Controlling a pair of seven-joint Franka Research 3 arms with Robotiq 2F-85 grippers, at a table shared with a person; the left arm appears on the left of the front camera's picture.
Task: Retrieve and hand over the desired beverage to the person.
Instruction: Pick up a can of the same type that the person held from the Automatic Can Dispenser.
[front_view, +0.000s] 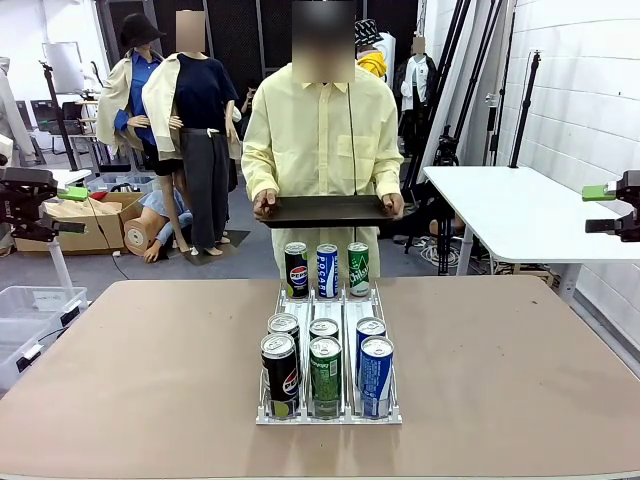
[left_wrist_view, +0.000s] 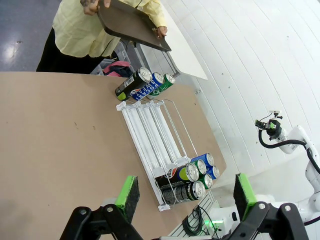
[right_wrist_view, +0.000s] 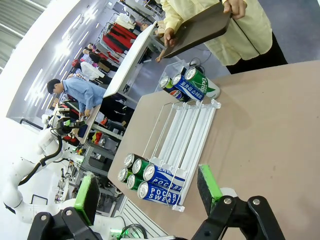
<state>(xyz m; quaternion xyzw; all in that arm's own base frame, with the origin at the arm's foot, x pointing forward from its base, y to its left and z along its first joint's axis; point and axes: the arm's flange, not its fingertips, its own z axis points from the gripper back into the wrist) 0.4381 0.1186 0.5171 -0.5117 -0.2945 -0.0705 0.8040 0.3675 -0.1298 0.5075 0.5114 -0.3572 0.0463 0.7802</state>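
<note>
Looking along the left jaws first: spread wide, nothing between the green pads (left_wrist_view: 127, 197), hanging high and well back from the clear rack (left_wrist_view: 150, 145). Same story with the right jaws: wide apart, empty, aimed at the rack's near end from well off.

Biggest risk from here, as a guess: grabbing the wrong drink. No pointing, no hint of the wanted one, and the colour order swaps between the two groups (green in the middle lane up close, blue in the middle far off). Easy mix-up when going by lane alone.

Next worry: near cluster (front_view: 325, 372) packed tight, cans touching or nearly so. Easy to shove or tip a neighbour when coming down with jaws this wide, or to drag the light rack across the worktop (front_view: 150, 380). Slick round cans too, so an off-centre squeeze could mean a slip on the way over. Also a long reach past the far three cans (front_view: 327, 270) to the dark tray (front_view: 325, 210), held in both hands by the person (front_view: 320, 140) just beyond the worktop's far edge. Could clip those three.

Counting: nine cans, all upright, six in the rack mid-worktop and three just beyond it.
- Near end: six, two rows of three.
- Just past the far end: three, one row.
- Seemingly three black Pepsi, three green, three blue.
- One rack with three lanes, one tray, one person, two sets of jaws.
</note>
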